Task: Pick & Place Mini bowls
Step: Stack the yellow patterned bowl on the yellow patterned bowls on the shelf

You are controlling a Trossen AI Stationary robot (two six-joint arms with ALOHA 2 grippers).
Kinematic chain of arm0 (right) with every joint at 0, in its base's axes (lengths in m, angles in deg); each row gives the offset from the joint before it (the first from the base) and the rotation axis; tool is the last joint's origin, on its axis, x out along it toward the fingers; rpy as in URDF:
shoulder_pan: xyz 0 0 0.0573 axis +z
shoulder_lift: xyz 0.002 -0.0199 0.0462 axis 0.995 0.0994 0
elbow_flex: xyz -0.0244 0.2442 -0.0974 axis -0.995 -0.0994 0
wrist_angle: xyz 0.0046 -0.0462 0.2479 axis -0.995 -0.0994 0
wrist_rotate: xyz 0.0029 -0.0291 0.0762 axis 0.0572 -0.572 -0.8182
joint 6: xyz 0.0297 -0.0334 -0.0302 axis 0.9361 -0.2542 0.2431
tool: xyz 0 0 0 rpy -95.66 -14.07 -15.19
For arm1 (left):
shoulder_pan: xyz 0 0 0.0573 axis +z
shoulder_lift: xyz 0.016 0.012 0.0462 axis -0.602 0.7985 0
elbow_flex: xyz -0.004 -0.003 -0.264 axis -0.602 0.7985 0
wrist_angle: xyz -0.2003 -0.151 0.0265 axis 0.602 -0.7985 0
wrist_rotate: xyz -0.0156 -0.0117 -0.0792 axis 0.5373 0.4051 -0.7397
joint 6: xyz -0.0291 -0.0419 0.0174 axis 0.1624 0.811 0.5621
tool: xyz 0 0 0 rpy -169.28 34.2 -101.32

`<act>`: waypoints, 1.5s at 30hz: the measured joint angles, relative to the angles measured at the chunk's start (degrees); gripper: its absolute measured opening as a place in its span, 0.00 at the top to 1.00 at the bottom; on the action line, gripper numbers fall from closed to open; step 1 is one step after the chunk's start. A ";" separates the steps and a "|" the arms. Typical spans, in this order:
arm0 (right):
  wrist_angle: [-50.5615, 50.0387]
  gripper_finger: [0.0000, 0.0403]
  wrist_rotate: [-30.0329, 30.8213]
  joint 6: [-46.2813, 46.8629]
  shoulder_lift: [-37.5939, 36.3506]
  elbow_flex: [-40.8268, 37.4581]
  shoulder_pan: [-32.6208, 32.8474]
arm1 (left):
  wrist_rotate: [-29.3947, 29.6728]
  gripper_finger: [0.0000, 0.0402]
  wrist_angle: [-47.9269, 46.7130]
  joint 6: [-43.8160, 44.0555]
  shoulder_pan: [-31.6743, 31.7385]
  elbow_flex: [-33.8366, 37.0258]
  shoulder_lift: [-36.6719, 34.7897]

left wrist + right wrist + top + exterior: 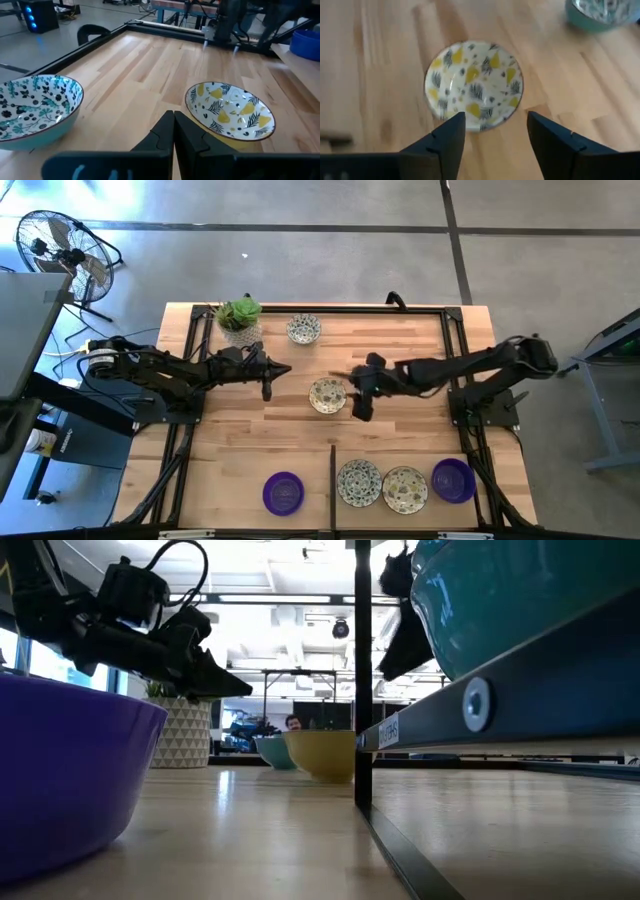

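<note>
A cream mini bowl with yellow and dark leaf marks (327, 395) (473, 85) (230, 110) rests on its base at the table's middle. My right gripper (362, 398) (495, 132) hangs open just to its right, slanting down, with its fingers over the bowl's right-hand rim and nothing between them. My left gripper (270, 377) (173, 130) is shut and empty, left of that bowl. A bowl with a green-dark pattern (303, 330) (30, 110) stands farther back. Along the near edge stand a purple bowl (283, 492), two patterned bowls (358, 482) (404, 488) and another purple bowl (453, 480).
A pale pot with a green plant (238, 317) (185, 730) stands at the far left corner. A black frame (330, 308) rims the table, and a black bar (332, 470) (362, 690) splits the near strip. Bare wood lies between the middle bowl and the near row.
</note>
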 joint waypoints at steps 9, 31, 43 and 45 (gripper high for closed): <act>3.33 0.48 -7.97 16.19 7.10 0.87 -9.29 | -2.70 1.00 -0.92 0.22 0.00 0.00 0.02; 13.21 0.74 -15.74 19.83 17.66 0.88 -11.81 | -3.40 1.00 -4.79 0.26 0.00 0.00 0.04; 13.77 0.94 -14.45 19.87 18.29 0.86 -10.04 | -3.58 1.00 -5.56 0.28 0.00 0.00 0.04; 13.71 0.97 -14.37 19.83 18.29 0.86 -9.83 | -4.03 1.00 -5.58 0.27 0.00 0.00 0.04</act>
